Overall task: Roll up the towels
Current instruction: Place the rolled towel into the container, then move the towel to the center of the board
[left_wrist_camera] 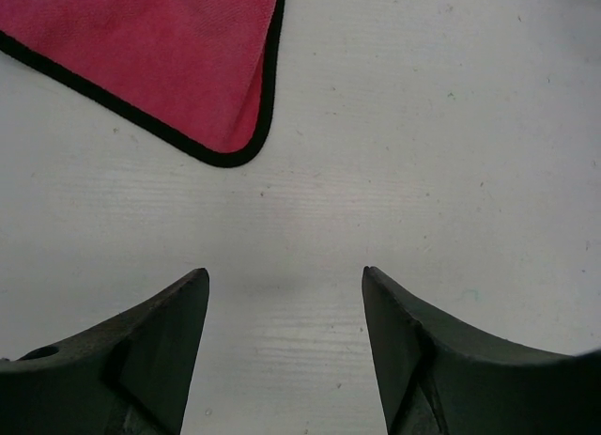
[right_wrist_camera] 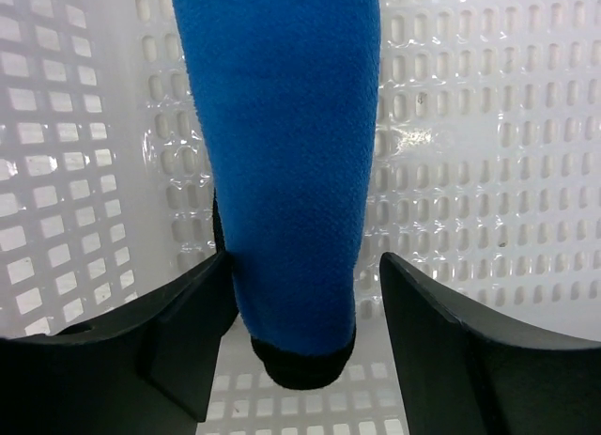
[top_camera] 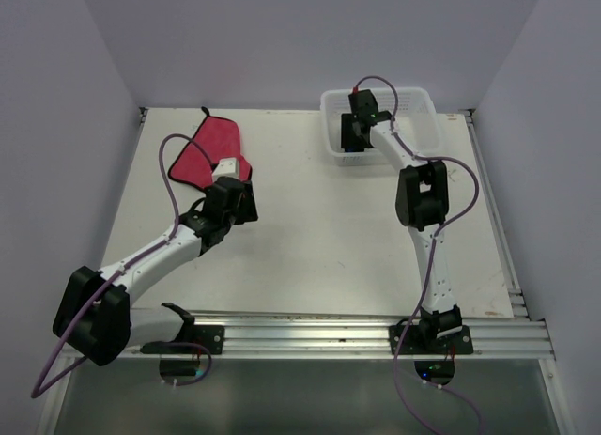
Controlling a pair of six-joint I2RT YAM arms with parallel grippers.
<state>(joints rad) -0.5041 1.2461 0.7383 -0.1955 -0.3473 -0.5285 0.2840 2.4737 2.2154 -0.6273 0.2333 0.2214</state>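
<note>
Blue towel (right_wrist_camera: 291, 153) rolled, between released right claw (right_wrist_camera: 305, 258); pink-red towel (left_wrist_camera: 141, 50) flat, left claw (left_wrist_camera: 286, 271) released.

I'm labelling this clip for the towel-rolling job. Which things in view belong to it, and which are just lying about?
Part of the job:
- pink-red towel, flat on the table
- blue towel, rolled, lying in the white mesh basket
- left hand, open near the pink-red towel's corner
- right hand, open around the blue towel

Just there:
- white mesh basket
- table

White links (top_camera: 155, 252), black joints (top_camera: 420, 195) and gripper fingers (left_wrist_camera: 141, 360) — purple cables (top_camera: 161, 160) trailing alongside.
</note>
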